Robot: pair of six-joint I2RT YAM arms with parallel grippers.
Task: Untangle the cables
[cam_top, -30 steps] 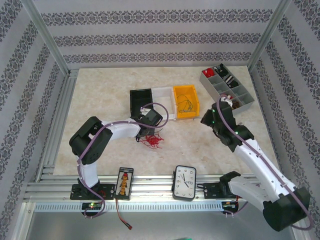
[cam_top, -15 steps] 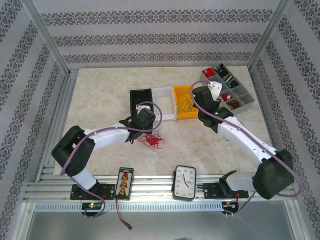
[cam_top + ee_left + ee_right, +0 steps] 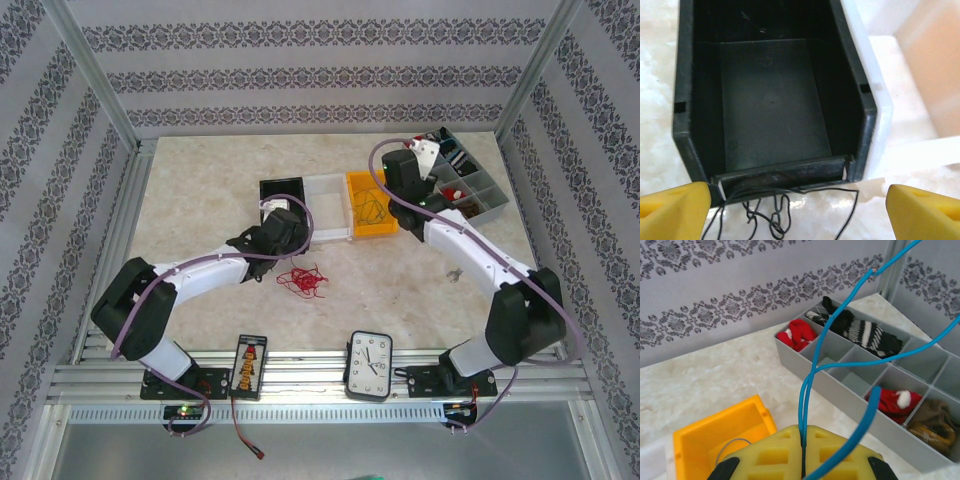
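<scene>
Blue cable in right gripper

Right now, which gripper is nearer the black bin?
Left. The left gripper is at the black bin's near end; the right gripper is past the yellow bin, by the gray organizer.

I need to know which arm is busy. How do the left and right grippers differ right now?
The left gripper stands open and holds nothing; the right gripper is shut on a blue cable. The left gripper points down at the front of a black bin, a thin dark cable lying under it; the right gripper faces a grey divided tray, near a yellow bin. Both have yellow fingers.
</scene>
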